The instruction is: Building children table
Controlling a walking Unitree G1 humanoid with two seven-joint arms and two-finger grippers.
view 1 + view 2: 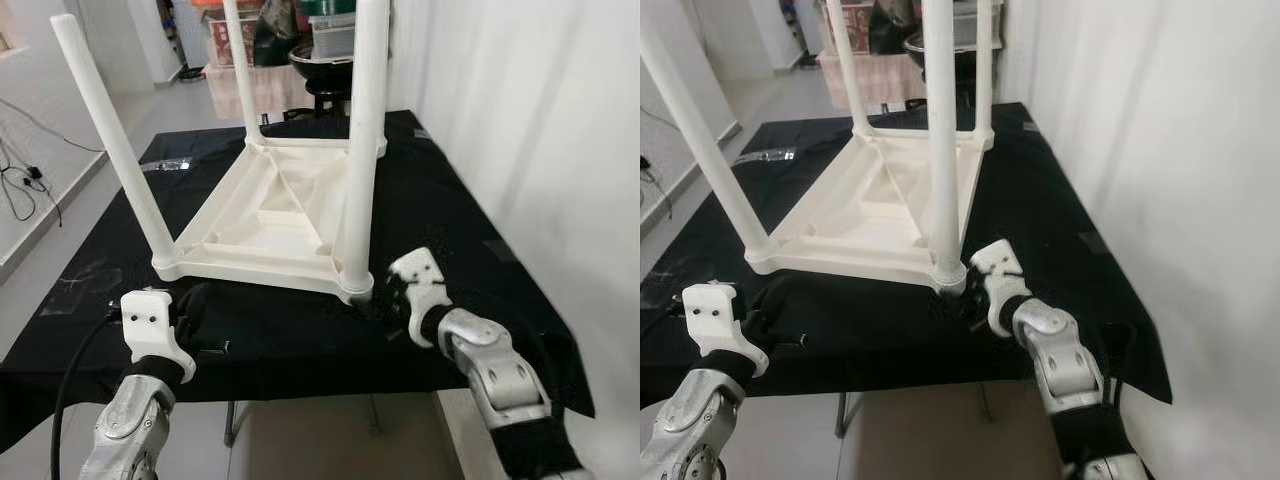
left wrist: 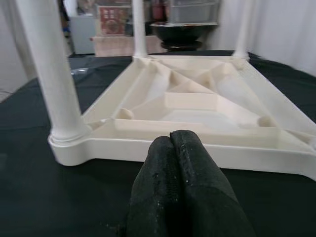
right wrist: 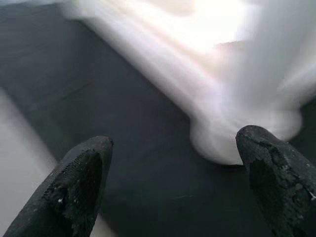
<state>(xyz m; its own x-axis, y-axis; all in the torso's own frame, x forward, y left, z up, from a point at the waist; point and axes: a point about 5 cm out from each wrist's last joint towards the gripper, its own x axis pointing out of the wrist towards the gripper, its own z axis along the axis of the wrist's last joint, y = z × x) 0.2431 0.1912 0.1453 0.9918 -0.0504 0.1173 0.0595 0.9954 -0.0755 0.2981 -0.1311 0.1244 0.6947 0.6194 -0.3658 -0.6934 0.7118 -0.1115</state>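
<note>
A white plastic children's table [image 1: 270, 215] lies upside down on a black-clothed worktable [image 1: 430, 200], its several round legs pointing up. My right gripper [image 3: 173, 140] is open at the near right corner. The blurred base of the near right leg [image 1: 362, 150] sits just ahead, between its fingers [image 3: 79, 182]. It touches nothing that I can see. My left gripper [image 2: 170, 140] is shut and empty, raised above the cloth just short of the tabletop's near edge [image 2: 148, 148], to the right of the near left leg [image 1: 115, 140].
A white wall [image 1: 540, 120] runs close along the right side of the worktable. Boxes and a black bowl [image 1: 320, 60] stand behind the far edge. Cables [image 1: 25, 180] lie on the floor at the left. A clear plastic bag [image 1: 165, 165] lies on the cloth at the far left.
</note>
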